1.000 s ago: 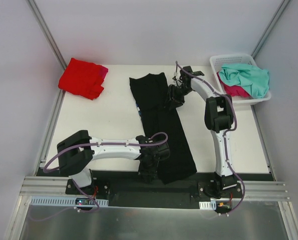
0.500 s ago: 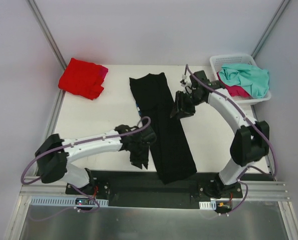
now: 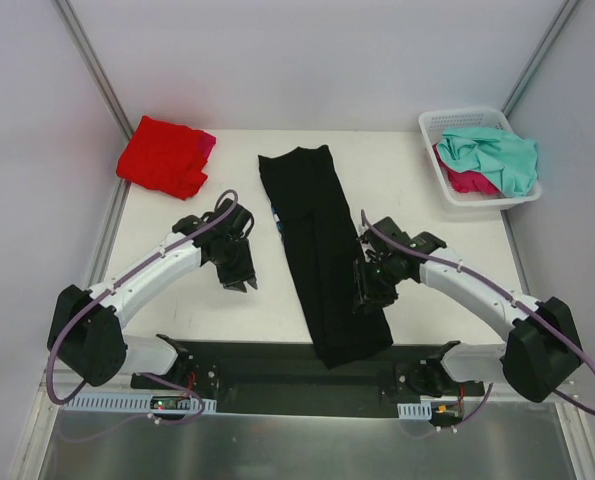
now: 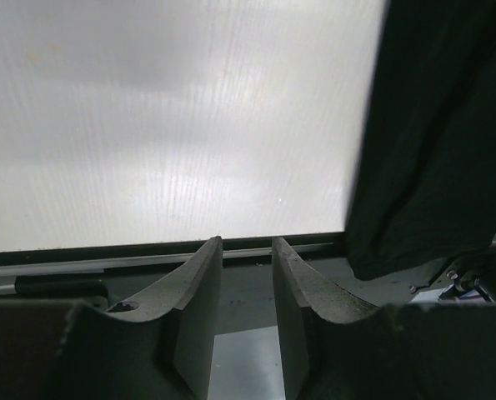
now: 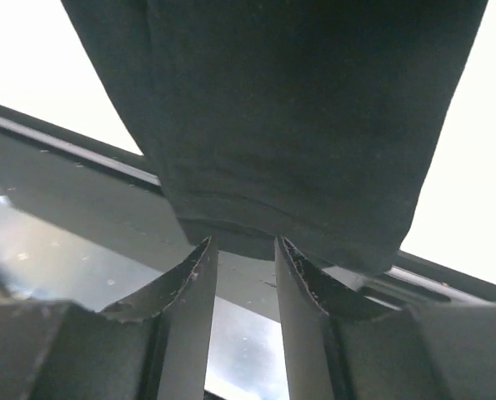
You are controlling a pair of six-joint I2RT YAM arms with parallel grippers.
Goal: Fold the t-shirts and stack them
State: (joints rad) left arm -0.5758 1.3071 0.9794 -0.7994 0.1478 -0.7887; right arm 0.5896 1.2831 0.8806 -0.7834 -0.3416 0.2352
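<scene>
While left gripper (image 3: 242,285) and right gripper (image 3: 364,298) stood narrowly parted, empty | black t-shirt (image 3: 322,255) overhung table (image 3: 177,310) (near hem) | we feared a one-sided tug dragging it off.

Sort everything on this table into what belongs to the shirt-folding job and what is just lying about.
Belongs to the job:
- black t-shirt, laid out long
- red t-shirt, folded at the far left
- teal t-shirt
- pink-red t-shirt beneath it

Just there:
- white basket holding those last two
- table
</scene>
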